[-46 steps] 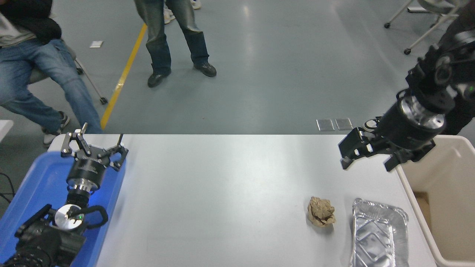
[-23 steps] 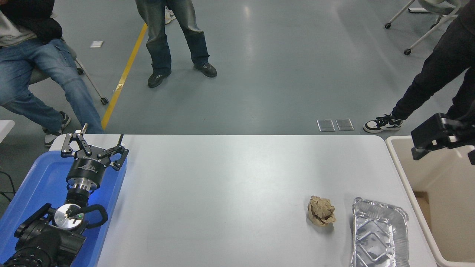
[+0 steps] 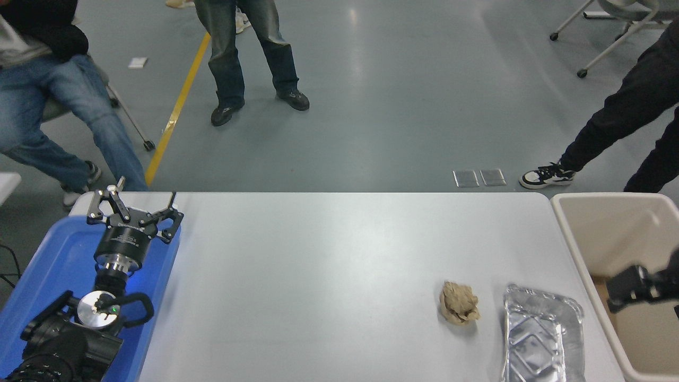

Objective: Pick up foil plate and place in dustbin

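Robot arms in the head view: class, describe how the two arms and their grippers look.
The left arm is black with a silver disc joint, a small green light and a silver collar; the left gripper has black linkage jaws with silver pins. Only a blurred black, boxy part of the right gripper shows.

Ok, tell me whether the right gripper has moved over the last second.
Yes. The right gripper has swung from above the table's far right corner out over the dustbin, toward the picture's right edge and lower.

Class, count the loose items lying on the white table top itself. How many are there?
2: a crumpled brown paper ball near the table's right end, and the foil plate just right of it, cut off by the bottom edge.
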Available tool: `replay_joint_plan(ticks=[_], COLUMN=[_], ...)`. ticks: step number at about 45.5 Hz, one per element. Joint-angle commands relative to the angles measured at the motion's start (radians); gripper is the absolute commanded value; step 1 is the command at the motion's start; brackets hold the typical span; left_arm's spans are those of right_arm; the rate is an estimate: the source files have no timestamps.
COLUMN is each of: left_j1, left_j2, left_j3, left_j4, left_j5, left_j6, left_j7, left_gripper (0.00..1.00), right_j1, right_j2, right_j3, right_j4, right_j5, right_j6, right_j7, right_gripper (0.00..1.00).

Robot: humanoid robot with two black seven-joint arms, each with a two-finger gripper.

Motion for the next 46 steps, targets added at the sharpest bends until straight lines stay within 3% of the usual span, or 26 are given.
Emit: replay_joint_plan(ticks=[1, 33, 34, 35, 37, 38, 42, 43, 44, 46], left_j1=[0.0, 0.0, 0.0, 0.0, 0.0, 0.0, 0.0, 0.0, 0.0, 0.0], left_j2=[0.0, 0.0, 0.0, 0.0, 0.0, 0.0, 0.0, 0.0, 0.0, 0.0], left_j3=[0.001, 0.001, 0.001, 0.001, 0.001, 0.001, 0.001, 0.001, 0.001, 0.001], left_j4=[0.0, 0.0, 0.0, 0.0, 0.0, 0.0, 0.0, 0.0, 0.0, 0.0], left_j5=[0.0, 0.002, 0.002, 0.002, 0.002, 0.002, 0.0, 0.002, 0.002, 0.002], left_j6=[0.0, 0.0, 0.0, 0.0, 0.0, 0.0, 0.0, 0.0, 0.0, 0.0], left_j7=[0.0, 0.0, 0.0, 0.0, 0.0, 0.0, 0.0, 0.0, 0.0, 0.0], left_gripper=[0.99, 0.99, 0.99, 0.99, 0.99, 0.99, 0.99, 0.99, 0.99, 0.99], right_j1=[-0.472, -0.714, -0.714, -0.714, -0.716, -0.716, -0.717, -0.718, -0.719, -0.719], right_j2=[0.016, 0.126, 0.126, 0.126, 0.126, 0.126, 0.137, 0.138, 0.138, 0.138], right_j3=[0.35, 0.488, 0.488, 0.488, 0.488, 0.488, 0.488, 0.488, 0.488, 0.488], right_j4=[-0.22, -0.36, -0.36, -0.36, -0.363, -0.366, -0.369, -0.369, -0.371, -0.371], right_j5=[-0.09, -0.102, -0.102, -0.102, -0.104, -0.11, -0.139, -0.144, -0.144, -0.142], right_j6=[-0.071, -0.212, -0.214, -0.217, -0.223, -0.224, -0.224, -0.224, -0.224, -0.224], right_j7=[-0.004, -0.003, -0.003, -0.003, 0.0, 0.002, 0.003, 0.003, 0.005, 0.005], right_gripper=[1.0, 0.97, 0.95, 0.86, 0.47, 0.34, 0.2, 0.06, 0.0, 0.0])
